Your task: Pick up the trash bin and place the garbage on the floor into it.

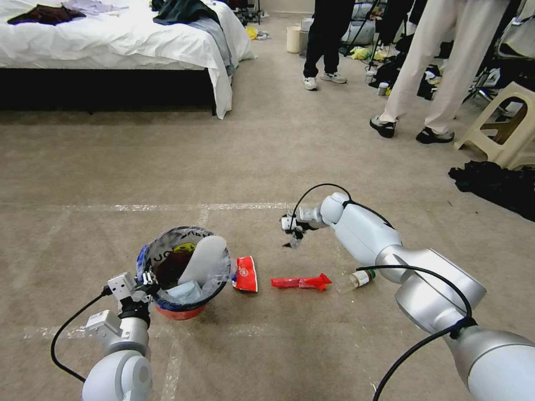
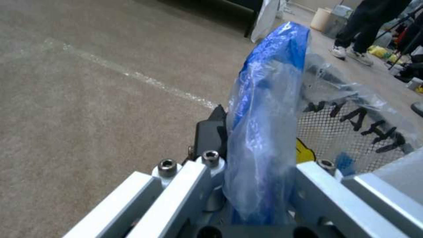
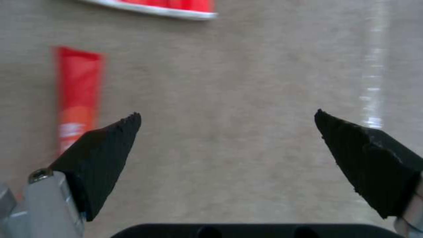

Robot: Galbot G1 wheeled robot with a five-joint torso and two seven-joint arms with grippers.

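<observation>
The left gripper pinches the rim of the small red bag-lined trash bin at its nine o'clock; the right gripper hangs spread wide over carpet, long red wrapper at its five o'clock

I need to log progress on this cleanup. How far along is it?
Done: the trash bin already holds a white foam piece and tissue. In hand: the left end effector grips the bin's rim; the right end effector hangs open above the carpet. Left: the red-and-white packet, the red wrapper and a green-labelled bottle lie on the floor.
</observation>
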